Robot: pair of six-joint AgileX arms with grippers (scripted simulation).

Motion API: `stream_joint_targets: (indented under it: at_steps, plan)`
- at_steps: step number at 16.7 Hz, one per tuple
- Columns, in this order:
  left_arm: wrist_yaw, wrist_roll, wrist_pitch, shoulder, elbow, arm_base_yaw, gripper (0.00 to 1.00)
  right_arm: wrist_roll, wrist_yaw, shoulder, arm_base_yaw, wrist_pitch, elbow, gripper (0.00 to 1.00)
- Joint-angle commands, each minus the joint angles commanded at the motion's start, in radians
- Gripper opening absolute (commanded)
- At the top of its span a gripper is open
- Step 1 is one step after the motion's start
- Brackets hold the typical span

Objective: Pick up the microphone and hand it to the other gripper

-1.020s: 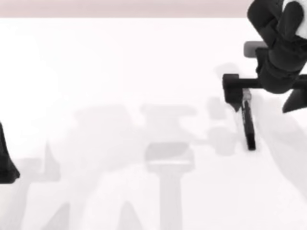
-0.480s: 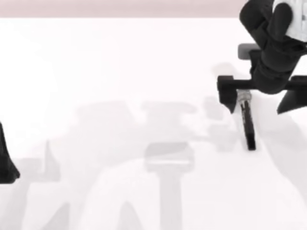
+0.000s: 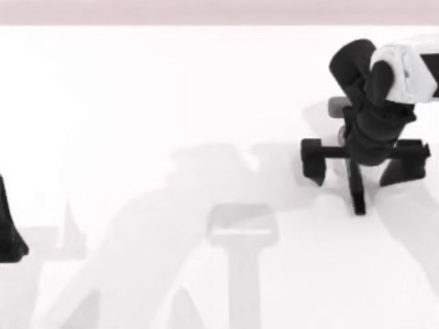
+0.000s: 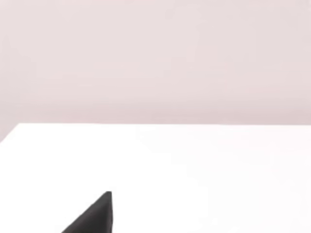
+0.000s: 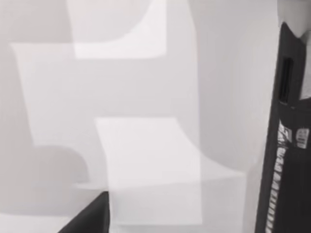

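A rendered simulation scene is showing here, not a real room: a plain white table (image 3: 171,103) is lying under flat, hard-edged shadows, with a blank pinkish backdrop (image 3: 171,12) running behind it.

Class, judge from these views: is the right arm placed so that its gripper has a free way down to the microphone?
Probably yes. The right gripper hangs directly over the microphone with fingers spread to either side of the handle, and nothing lies between them. The left gripper sits parked at the table's left edge.
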Motion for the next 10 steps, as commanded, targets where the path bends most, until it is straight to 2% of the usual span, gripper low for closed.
stream_joint_targets:
  at_steps: [5, 10]
  plan:
    - [0.0, 0.0, 0.0, 0.0, 0.0, 0.0, 1.0, 0.0, 0.0, 0.014, 0.0, 0.023, -0.013, 1.0]
    - [0.0, 0.0, 0.0, 0.0, 0.0, 0.0, 1.0, 0.0, 0.0, 0.014, 0.0, 0.023, -0.013, 0.62]
